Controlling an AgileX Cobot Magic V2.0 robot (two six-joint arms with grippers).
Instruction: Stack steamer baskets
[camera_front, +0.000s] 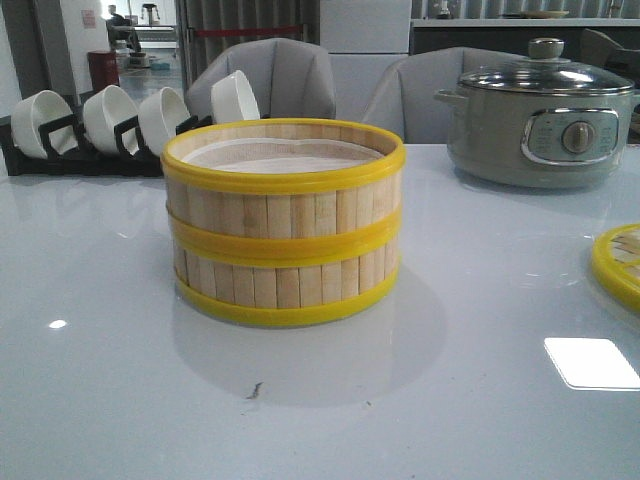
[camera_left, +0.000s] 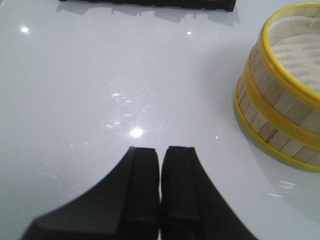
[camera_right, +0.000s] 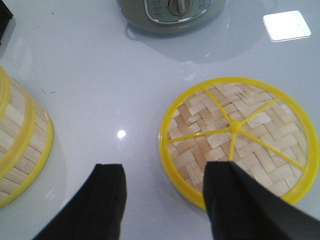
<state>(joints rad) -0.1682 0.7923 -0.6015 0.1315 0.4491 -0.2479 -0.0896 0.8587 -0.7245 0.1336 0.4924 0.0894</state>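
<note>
We see the baskets (camera_front: 284, 222) stacked mid-table, right of our closed left gripper (camera_left: 160, 162) and left of our wide right gripper (camera_right: 165, 182).

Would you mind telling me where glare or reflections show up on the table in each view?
Front view: a bright rectangular reflection lies on the glossy table at lower right, and the stacked steamer baskets cast a soft shadow. Left wrist view: small glare spots near the shut left claw. Right wrist view: the same rectangle beyond the lid.
</note>
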